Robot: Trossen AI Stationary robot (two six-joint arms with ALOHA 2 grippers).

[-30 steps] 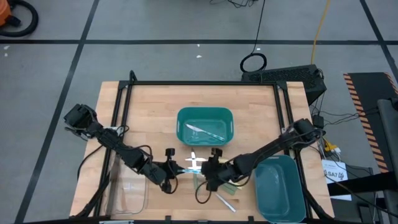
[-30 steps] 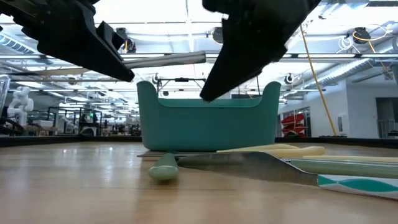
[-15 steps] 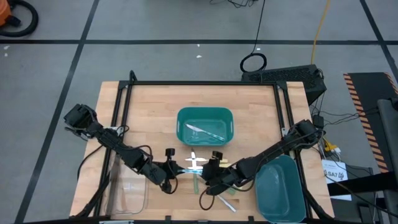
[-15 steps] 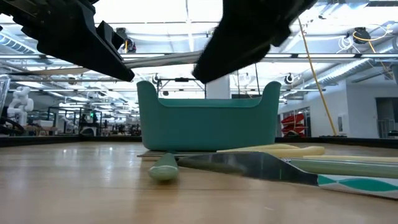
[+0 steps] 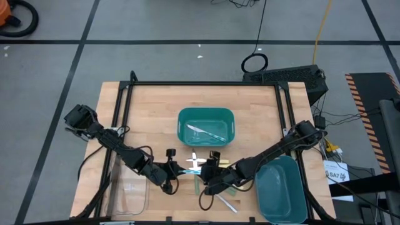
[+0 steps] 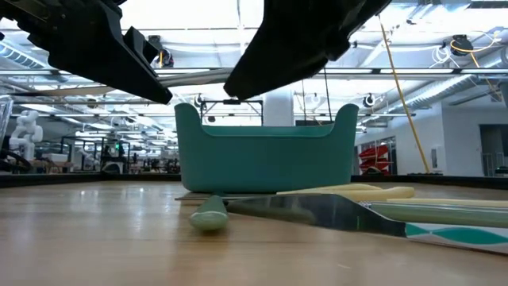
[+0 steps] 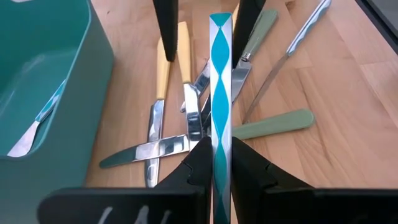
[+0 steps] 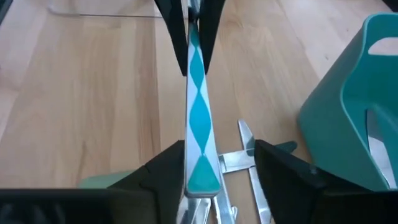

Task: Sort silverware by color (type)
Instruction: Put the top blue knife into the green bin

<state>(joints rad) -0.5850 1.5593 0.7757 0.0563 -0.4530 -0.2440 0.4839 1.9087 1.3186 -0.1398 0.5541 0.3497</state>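
Right gripper (image 8: pixel 205 180) slid toward left gripper (image 7: pixel 219 163), fingers parted around diamond-patterned piece (image 7: pixel 219 93); left clamps it. Close right before left releases.

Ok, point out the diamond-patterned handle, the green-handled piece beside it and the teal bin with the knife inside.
diamond-patterned handle (image 7: pixel 220 81), left wrist view, mid-handle.
green-handled piece (image 7: pixel 273 124), left wrist view, on its handle.
teal bin (image 5: pixel 186 114), high view, on its rim.

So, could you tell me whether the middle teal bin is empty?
No. The middle teal bin holds one piece of cutlery lying inside it.
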